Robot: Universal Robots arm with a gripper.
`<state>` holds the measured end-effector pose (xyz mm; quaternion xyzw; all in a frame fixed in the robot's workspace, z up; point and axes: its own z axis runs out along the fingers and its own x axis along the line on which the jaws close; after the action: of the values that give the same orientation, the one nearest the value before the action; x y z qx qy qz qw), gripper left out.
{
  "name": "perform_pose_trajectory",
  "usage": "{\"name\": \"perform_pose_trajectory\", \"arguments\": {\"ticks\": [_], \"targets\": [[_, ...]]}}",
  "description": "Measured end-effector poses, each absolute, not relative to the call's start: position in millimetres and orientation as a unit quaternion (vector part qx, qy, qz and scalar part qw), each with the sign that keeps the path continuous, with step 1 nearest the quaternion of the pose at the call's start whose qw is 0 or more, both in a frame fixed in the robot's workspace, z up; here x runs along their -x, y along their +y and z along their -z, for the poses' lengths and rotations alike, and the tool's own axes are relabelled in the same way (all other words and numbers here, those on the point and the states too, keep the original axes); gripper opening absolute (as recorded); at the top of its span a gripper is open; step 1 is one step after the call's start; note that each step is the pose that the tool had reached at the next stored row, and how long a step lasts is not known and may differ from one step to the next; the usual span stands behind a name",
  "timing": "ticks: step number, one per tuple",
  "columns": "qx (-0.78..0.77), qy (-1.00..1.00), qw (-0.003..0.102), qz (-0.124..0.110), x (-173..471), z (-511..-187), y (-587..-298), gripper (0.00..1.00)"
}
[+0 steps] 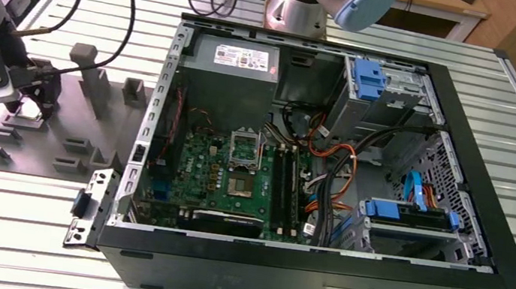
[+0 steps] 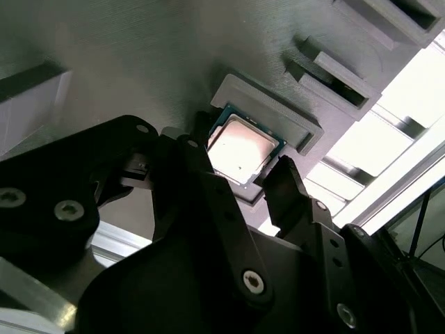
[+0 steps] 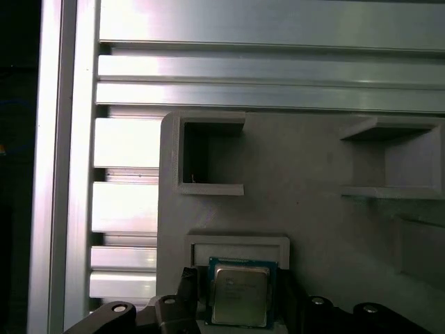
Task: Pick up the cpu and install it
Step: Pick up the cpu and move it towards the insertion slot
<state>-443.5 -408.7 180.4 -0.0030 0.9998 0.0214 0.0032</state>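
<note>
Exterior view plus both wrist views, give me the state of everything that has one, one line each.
cpu: seated flat in its recess in the tray, metal top up, not lifted.
gripper: down over the cpu at the tray.
tray: lying flat on the slatted table.
computer case: on its side, side panel off, interior exposed.
socket frame: appears flipped up, socket open.
</note>
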Motion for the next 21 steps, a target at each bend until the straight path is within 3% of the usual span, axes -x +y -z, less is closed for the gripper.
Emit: {"name": "perform_pose_trajectory", "arguments": {"ticks": [21], "targets": [[0.009,1.0,0.003,-0.021,443.5,-181.4,-408.2,0.58]]}}
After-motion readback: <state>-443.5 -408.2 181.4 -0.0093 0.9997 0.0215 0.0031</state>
